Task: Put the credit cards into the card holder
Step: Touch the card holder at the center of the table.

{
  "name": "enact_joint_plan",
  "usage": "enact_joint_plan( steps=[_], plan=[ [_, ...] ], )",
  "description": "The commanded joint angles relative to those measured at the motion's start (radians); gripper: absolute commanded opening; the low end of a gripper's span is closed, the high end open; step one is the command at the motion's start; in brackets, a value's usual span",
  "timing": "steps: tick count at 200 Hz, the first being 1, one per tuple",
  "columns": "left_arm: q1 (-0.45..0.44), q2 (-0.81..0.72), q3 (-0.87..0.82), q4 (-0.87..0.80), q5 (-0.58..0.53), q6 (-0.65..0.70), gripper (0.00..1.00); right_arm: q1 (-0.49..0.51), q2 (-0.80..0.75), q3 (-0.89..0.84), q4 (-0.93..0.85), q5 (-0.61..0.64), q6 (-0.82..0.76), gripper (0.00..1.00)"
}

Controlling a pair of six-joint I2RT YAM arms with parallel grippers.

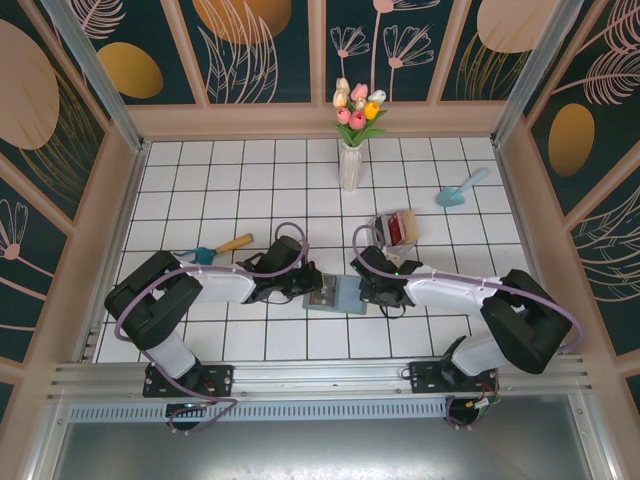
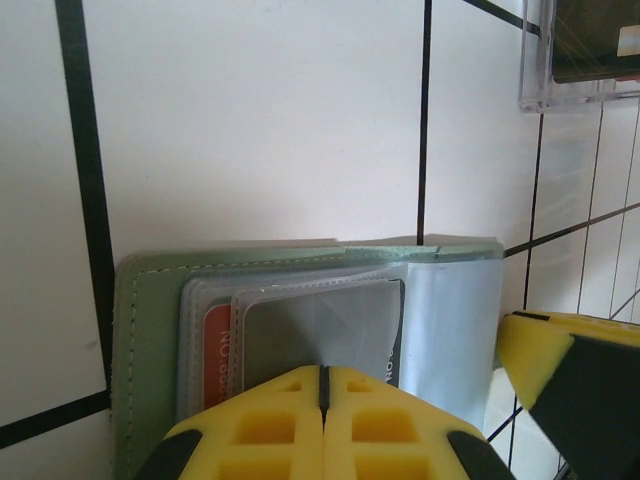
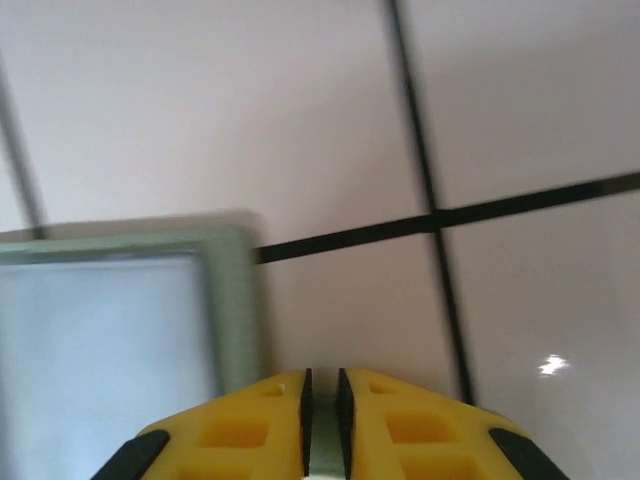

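The grey-green card holder (image 1: 335,293) lies open on the tiles between both grippers. In the left wrist view its clear sleeves hold a red card (image 2: 215,355) and a dark grey card (image 2: 320,325). My left gripper (image 2: 322,370) is shut, its tips resting over the sleeve with the grey card; I see nothing clamped between them. My right gripper (image 3: 321,375) is closed to a narrow slit with a pale green strip in it, at the card holder's right edge (image 3: 235,300). More cards, one of them red, stand in the clear plastic box (image 1: 395,228).
A white vase of tulips (image 1: 350,165) stands at the back middle. A teal scoop (image 1: 460,188) lies back right, and a wooden-handled teal tool (image 1: 218,248) lies just behind my left arm. Wooden walls (image 1: 120,200) fence the tiled table.
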State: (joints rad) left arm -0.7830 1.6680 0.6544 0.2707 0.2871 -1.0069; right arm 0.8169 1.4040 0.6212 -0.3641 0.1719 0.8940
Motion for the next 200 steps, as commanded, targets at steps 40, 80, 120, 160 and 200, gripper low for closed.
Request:
enact_joint_plan(
  steps=[40, 80, 120, 160, 200],
  plan=[
    [0.003, 0.018, -0.052, -0.134, -0.093, 0.004, 0.06, -0.099, -0.107, -0.059, -0.112, 0.021, 0.006, 0.20],
    [0.003, -0.001, -0.051, -0.109, -0.071, 0.003, 0.07, -0.061, -0.202, 0.033, -0.037, -0.034, -0.078, 0.20],
    [0.002, -0.007, -0.050, -0.101, -0.067, -0.002, 0.07, 0.040, -0.121, 0.109, 0.117, -0.113, -0.085, 0.18],
    [0.002, -0.001, -0.045, -0.098, -0.063, -0.006, 0.07, 0.112, 0.093, 0.189, 0.133, -0.152, -0.088, 0.15],
    [0.003, -0.005, -0.053, -0.102, -0.077, -0.010, 0.06, 0.121, 0.181, 0.163, 0.037, -0.073, -0.061, 0.13]
  ],
)
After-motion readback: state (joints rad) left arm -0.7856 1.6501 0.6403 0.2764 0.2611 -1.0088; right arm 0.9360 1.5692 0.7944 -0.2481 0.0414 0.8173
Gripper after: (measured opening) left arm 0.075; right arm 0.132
